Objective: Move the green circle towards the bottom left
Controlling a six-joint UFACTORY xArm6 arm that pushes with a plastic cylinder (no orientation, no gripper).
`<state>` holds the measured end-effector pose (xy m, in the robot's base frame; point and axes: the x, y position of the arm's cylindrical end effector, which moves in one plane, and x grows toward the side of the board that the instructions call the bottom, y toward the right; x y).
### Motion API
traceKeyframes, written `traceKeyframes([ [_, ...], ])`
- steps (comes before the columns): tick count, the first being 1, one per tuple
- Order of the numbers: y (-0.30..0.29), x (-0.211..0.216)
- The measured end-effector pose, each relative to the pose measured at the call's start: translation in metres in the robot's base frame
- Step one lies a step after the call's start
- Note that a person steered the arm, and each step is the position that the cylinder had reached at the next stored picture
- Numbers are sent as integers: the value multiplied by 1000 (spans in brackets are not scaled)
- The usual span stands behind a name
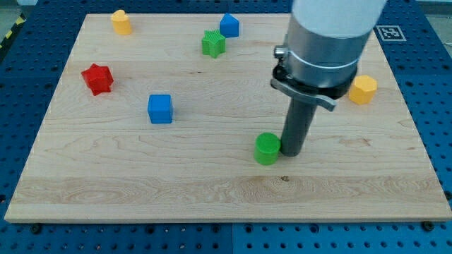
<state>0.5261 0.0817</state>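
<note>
Resting spot: green circle (267, 149) on the wooden board (212, 190), below centre, toward the view's right.
Tip: my tip (292, 152) just beside the circle's right edge, seemingly touching.
Grasp: no jaws; the rod holds nothing.
Nearest neighbour: blue cube (160, 109), well apart.
</note>
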Motion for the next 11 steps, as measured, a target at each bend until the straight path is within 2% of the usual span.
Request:
traceKeyframes([
  [5,-98,0],
  [7,-107,28],
  [11,-178,35],
])
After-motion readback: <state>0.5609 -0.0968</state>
